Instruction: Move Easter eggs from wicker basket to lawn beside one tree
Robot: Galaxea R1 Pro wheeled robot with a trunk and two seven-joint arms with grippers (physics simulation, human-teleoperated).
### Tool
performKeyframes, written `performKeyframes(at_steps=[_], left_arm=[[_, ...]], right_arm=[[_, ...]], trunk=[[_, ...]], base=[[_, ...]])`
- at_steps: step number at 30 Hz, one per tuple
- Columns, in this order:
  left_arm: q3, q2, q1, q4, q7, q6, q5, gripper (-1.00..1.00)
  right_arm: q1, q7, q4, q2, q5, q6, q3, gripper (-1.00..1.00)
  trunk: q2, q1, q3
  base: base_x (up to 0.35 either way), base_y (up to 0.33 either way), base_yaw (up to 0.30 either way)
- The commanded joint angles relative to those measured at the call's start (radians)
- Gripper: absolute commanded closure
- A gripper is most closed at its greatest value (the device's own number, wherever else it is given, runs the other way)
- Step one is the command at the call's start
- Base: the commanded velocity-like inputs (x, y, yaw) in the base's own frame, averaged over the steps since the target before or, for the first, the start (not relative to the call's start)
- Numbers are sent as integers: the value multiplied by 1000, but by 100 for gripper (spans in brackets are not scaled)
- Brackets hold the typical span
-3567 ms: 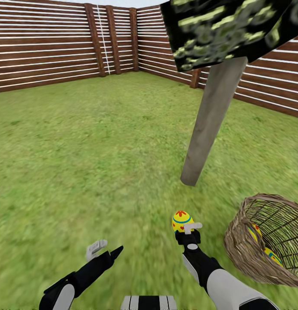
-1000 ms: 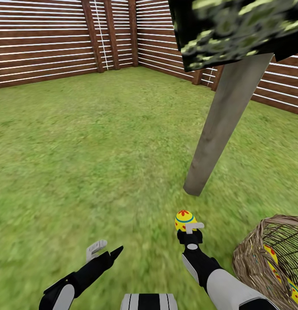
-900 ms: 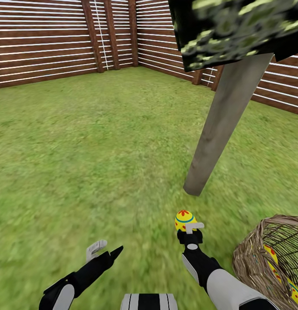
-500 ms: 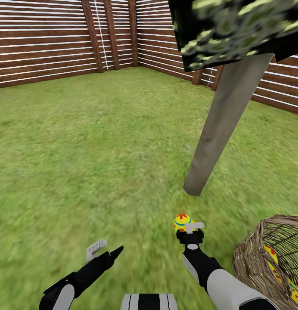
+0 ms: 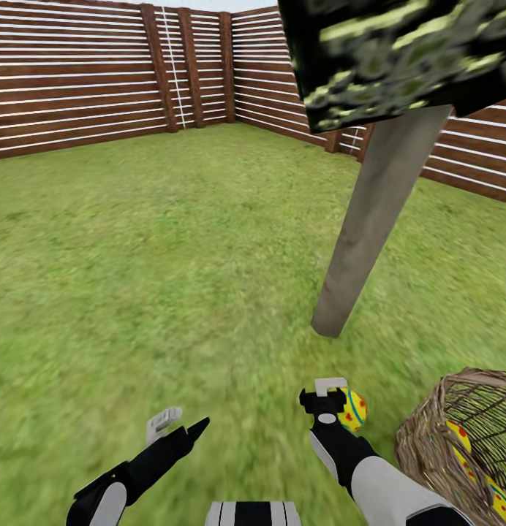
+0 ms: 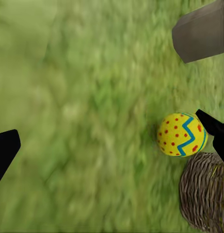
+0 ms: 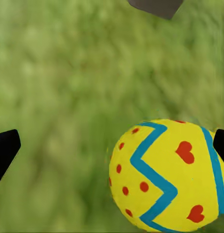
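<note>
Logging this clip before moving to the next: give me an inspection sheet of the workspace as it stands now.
Surface: lawn, green grass.
Job's things: one Easter egg beside the right gripper, near the tree trunk's base; whether it rests on the grass cannot be told. Wicker basket at the right holds at least one more egg.
Clutter: nothing seen.
Grippers: right gripper open, egg against one fingertip in its wrist view; left gripper open, holding nothing.
Cables: nothing seen.
Surroundings: brown slat fence.
</note>
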Motion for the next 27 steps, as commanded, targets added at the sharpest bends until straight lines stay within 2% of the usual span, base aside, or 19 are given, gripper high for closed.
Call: performKeyframes(at_steps=[1, 5, 13, 17, 23, 27], left_arm=[[1, 0, 0, 0, -1, 6, 4, -100], [1, 0, 0, 0, -1, 6, 4, -100], [0, -2, 0, 3, 1, 4, 1, -100], [-1, -3, 0, 9, 8, -33, 0, -100], [-2, -3, -1, 22, 10, -42, 0, -100], [-5, -4, -1, 26, 11, -43, 0, -100]], right_arm=[[-1, -6, 1, 0, -2, -2, 6, -100], [-1, -6, 1, 0, -2, -1, 6, -100], [-1, -6, 2, 1, -1, -1, 9, -100], [-1, -6, 3, 1, -2, 0, 9, -100], [-1, -6, 4, 1, -2, 0, 9, -100], [-1, -6, 4, 1, -3, 0, 9, -100]], trunk=[[0, -1, 3], [1, -2, 19], [3, -6, 50], [4, -8, 65], [5, -11, 88], [6, -12, 104]], base=[[0, 0, 0], [-119, 0, 0], [-325, 0, 0], [-336, 0, 0], [-326, 0, 0], [-74, 0, 0]])
